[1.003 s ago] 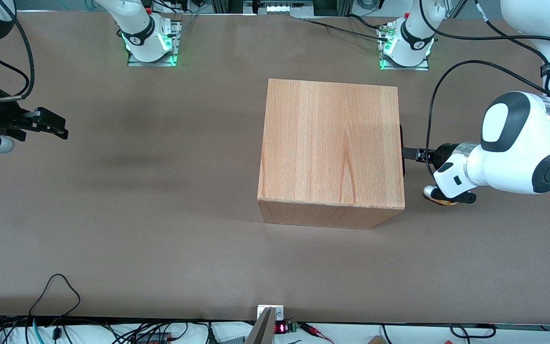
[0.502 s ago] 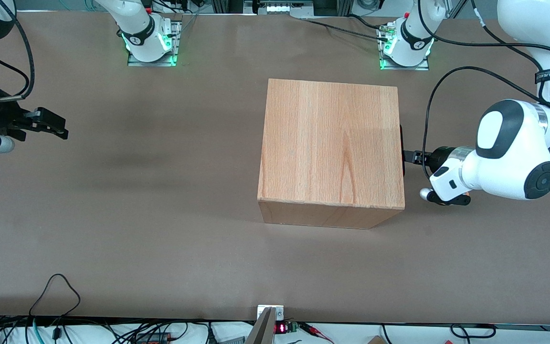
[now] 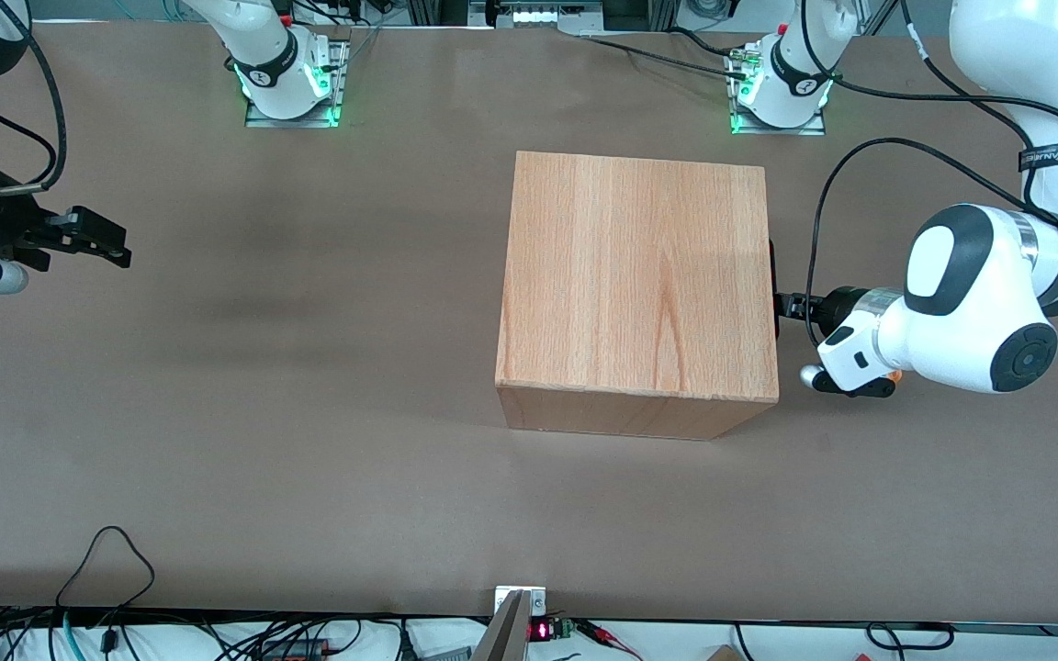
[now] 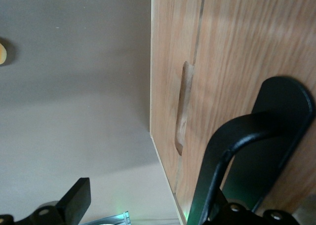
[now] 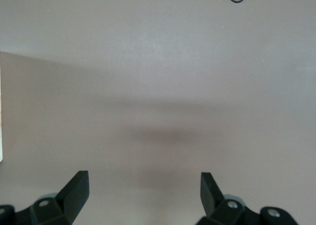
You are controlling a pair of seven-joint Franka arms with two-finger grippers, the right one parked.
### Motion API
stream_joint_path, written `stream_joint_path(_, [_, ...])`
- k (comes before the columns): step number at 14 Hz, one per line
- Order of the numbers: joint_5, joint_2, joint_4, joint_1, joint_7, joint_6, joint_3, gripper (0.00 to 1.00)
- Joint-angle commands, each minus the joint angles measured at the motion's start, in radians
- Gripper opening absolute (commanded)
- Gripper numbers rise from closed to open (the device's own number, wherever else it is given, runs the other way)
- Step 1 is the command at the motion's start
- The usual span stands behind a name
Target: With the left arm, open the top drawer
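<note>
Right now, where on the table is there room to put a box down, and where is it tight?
Bare table runs between the cabinet and the parked arm's end, and from the cabinet toward the front camera. It is tight at the drawer front, where the left arm and its gripper meet the handle.

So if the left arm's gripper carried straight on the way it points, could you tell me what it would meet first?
Most likely the black handle on the top drawer; the gripper is already right at it, fingers apart.
</note>
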Motion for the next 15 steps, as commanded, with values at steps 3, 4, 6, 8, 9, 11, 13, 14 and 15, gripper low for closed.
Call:
stream_joint_path(3, [-0.016,0.017,0.032,0.004,0.016,0.002,0.013,1.00])
stream_joint_path(4, [-0.018,0.020,0.036,0.008,0.016,0.002,0.018,1.00])
stream_joint_path(6, [-0.018,0.026,0.042,0.019,0.016,0.004,0.020,1.00])
stream_joint_path(8, [-0.018,0.032,0.058,0.030,0.013,0.002,0.023,1.00])
stream_joint_path(9, [-0.018,0.038,0.071,0.042,0.010,0.002,0.023,1.00])
stream_joint_path(11, [-0.018,0.049,0.073,0.051,0.015,0.004,0.024,1.00])
stream_joint_path(13, [-0.018,0.050,0.075,0.066,0.015,0.005,0.024,1.00])
stream_joint_path(14, [-0.018,0.050,0.076,0.066,0.015,0.005,0.024,1.00])
stream_joint_path(15, [-0.018,0.050,0.076,0.069,0.015,0.005,0.026,1.00])
